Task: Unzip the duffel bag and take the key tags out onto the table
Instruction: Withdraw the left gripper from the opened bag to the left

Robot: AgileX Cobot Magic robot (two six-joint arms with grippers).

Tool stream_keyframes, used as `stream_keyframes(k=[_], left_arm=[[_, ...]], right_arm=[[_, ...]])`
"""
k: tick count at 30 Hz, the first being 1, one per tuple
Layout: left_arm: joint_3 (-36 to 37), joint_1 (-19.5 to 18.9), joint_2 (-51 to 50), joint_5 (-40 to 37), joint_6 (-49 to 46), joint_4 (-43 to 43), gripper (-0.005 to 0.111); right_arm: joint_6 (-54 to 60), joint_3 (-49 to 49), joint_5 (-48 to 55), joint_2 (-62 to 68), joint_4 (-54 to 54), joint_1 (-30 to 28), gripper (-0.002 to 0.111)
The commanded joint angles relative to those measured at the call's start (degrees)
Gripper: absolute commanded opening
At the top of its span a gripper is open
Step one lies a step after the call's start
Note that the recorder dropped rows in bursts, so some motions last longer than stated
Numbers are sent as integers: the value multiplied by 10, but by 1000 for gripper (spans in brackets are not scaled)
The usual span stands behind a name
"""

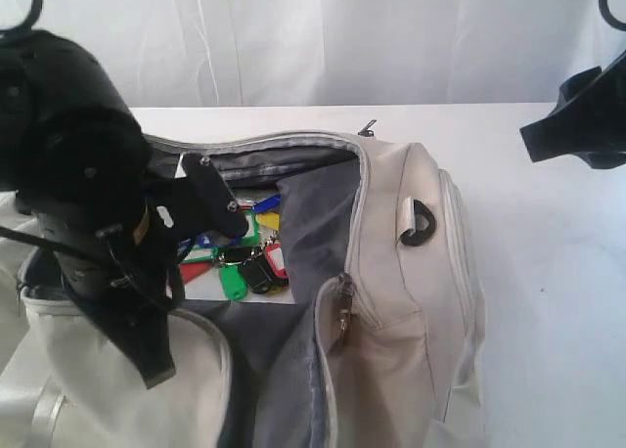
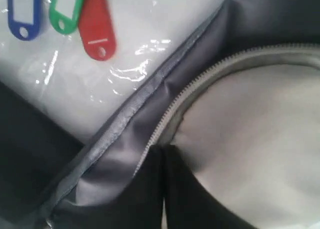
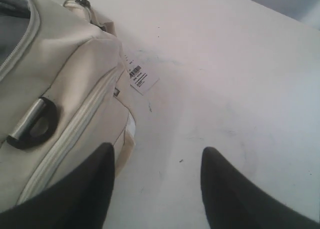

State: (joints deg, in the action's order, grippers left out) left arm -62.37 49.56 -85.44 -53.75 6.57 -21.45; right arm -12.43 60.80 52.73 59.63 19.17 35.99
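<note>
The duffel bag (image 1: 411, 301) lies on the white tabletop (image 1: 548, 272) with its main zip open and grey lining (image 1: 313, 223) showing. Inside the opening, on a clear plastic sheet (image 2: 100, 89), lie the key tags (image 1: 245, 257): red, green, blue, yellow and black ones bunched together, none on the tabletop. The left tool (image 2: 163, 159) is down in the bag at the near edge of the opening, its jaws closed together right at the zip tape; whether they pinch the fabric I cannot tell. The right tool (image 3: 157, 189) hangs over bare tabletop just right of the bag, jaws wide apart and holding nothing. A white hang tag (image 3: 140, 79) lies on the tabletop by the bag's far right end. The left arm hides the left part of the opening and some tags, and the bag's near end is cut off.
</note>
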Motion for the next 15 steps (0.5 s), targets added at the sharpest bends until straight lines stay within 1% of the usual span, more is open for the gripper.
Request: stream_keyframes(k=[1,3,7,9,15], left_arm=[[16,-3,4,-100,-10,30,0],[16,-3,7,-162,-38,73,0],[17,-3,18,-162,-66,164,0],[19,-3,20,-162,-66,194,0],[72,-3,23,-162,-81,201,0]], right_arm=[[-3,-3,-1,-4,-7,0,50],[-3,-3,-1,-4,-7,0,50],[-3,-3,-1,-4,-10,0,50],[-3,-3,-1,-4,-10,0,50],[-3,-3,-1,-4,-10,0,50]])
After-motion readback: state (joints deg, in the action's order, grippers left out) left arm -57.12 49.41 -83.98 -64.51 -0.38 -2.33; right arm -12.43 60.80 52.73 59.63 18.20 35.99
